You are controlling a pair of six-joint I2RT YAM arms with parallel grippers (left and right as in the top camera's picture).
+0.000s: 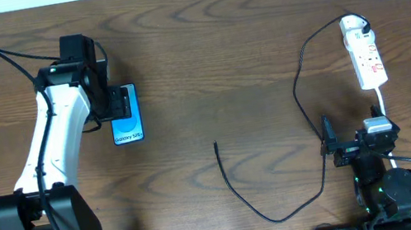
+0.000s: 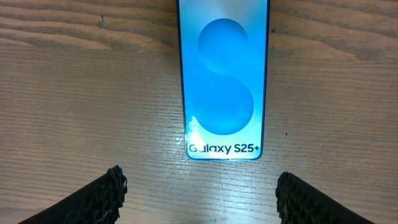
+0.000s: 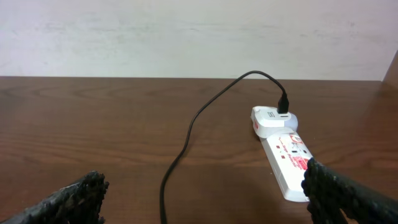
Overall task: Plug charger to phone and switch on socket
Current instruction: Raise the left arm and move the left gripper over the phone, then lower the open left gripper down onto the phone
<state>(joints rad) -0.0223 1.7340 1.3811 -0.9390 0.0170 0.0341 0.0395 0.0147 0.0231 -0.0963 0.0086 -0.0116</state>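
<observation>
The phone [image 1: 128, 124] lies flat on the wooden table at the left, its blue screen [image 2: 224, 81] lit with "Galaxy S25+". My left gripper [image 1: 113, 102] hovers at the phone's near end, open, its fingertips [image 2: 111, 191] straddling bare wood just short of the phone's edge. The charger [image 1: 240, 197] is a thin black cable that runs from the socket [image 1: 368, 58] in a long loop to a free plug tip [image 1: 215, 144] at mid-table. My right gripper [image 1: 355, 136] stands open just below the socket [image 3: 283, 155], with nothing between its fingers and the cable [image 3: 186, 143] passing ahead.
A white adapter [image 3: 270, 118] sits plugged into the strip's far end with the black cable rising from it. The strip's white cord [image 1: 382, 102] runs back toward the right arm's base. A pale wall backs the table's far edge.
</observation>
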